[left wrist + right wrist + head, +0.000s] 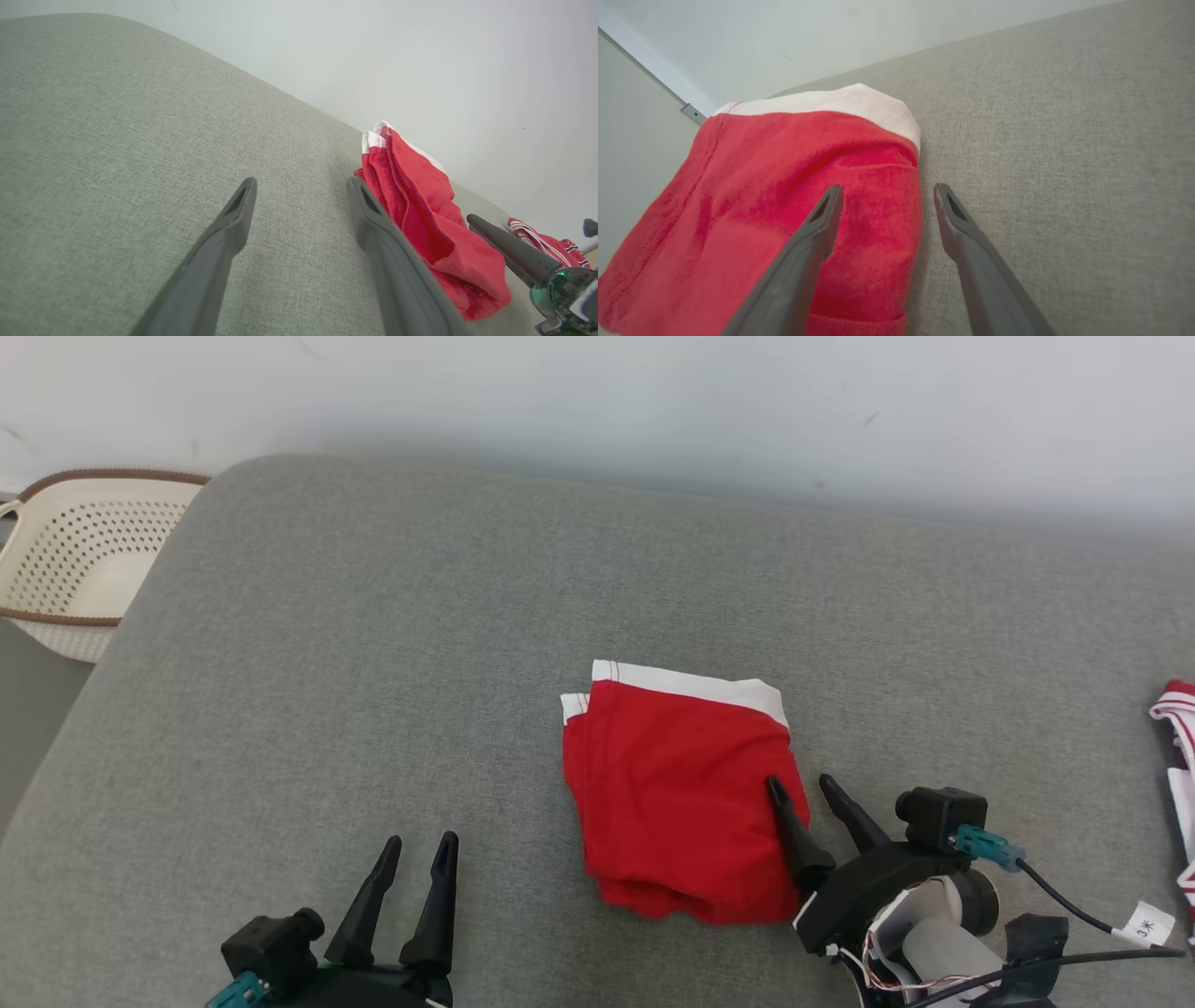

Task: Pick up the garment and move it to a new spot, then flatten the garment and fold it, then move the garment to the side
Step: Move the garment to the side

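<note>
The garment [677, 793] lies folded into a rough square on a grey cushion [373, 663]. It is red, with a white waistband [691, 683] along the edge farthest from the robot. At its left end a second layer of waistband peeks out below the first. The near edge is rounded and a little lumpy.

The right claw [800, 782] sits at the garment's near right corner, spread and holding nothing. It straddles the right edge. One finger [798, 261] lies over the red cloth and the other finger [976, 261] over the bare cushion just beside the garment. The inner finger may be touching the cloth, but no view settles it.

The left claw [422, 840] is well to the left of the garment and nearer the robot. It is also spread and empty, with its tips over bare cushion.

Far to the garment's left, past the cushion's rounded corner, stands a cream perforated basket [65, 546] with a brown rim. Well to the garment's right, at the picture's edge, lies a red-and-white striped cloth [1178, 747]. A pale wall [653, 401] rises beyond the garment.
</note>
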Controlling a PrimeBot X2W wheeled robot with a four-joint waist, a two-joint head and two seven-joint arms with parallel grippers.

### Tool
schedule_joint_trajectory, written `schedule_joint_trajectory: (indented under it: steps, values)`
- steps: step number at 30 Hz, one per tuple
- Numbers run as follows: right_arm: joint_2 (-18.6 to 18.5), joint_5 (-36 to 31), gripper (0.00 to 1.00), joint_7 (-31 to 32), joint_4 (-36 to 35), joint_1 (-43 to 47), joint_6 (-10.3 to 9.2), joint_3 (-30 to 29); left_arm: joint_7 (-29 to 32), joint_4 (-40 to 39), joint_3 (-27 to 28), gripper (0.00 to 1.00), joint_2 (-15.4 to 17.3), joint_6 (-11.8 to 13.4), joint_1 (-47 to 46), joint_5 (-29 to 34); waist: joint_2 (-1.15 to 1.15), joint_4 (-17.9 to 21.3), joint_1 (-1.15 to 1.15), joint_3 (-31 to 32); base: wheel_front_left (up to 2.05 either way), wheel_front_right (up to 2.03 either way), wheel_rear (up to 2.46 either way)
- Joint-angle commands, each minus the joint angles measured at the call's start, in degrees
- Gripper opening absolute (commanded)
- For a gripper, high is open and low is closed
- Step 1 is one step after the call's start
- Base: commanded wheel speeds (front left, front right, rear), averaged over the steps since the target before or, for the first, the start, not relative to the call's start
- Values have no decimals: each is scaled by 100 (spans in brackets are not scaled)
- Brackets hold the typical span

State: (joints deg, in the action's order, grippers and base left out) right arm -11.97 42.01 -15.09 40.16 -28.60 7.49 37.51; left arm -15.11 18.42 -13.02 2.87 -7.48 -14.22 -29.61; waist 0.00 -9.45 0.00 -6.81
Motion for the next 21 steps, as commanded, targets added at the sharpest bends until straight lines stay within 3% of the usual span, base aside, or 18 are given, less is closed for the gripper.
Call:
schedule_joint_trajectory:
  steps: [1, 10, 11, 12, 13, 14, 21]
  values:
    - [54, 70, 100, -2, 140, -18, -1, -16, -1, -14, -15, 100, 12, 1, -40, 62, 0, -93, 0, -60, 0, 0, 0]
    - [260, 356, 100, 31, 686, -190, 0, 223, -1, -15, -34, 100, 7, 1, -64, 94, 0, -302, 0, -135, 0, 0, 0]
    - [246, 304, 84, 24, 708, -237, 0, 266, -1, -21, -20, 100, 7, 1, -61, 99, 0, -313, 0, -138, 0, 0, 0]
    - [238, 280, 41, 16, 740, -262, 0, 283, -1, -32, 9, 100, 10, 1, -55, 100, 0, -320, 0, -137, 0, 0, 0]
    - [239, 271, 27, 11, 770, -280, 0, 284, -1, -42, 28, 100, 7, 1, -48, 116, 0, -322, 0, -136, 0, 0, 0]
    - [238, 255, 0, 5, 787, -295, 0, 288, -1, -48, 40, 100, 5, 1, -38, 133, 0, -319, 0, -132, 0, 0, 0]
    - [120, 111, 0, -9, 560, -263, 0, 31, -1, -52, 133, 100, 8, 1, 55, 256, 0, -176, 0, -49, 0, 0, 0]
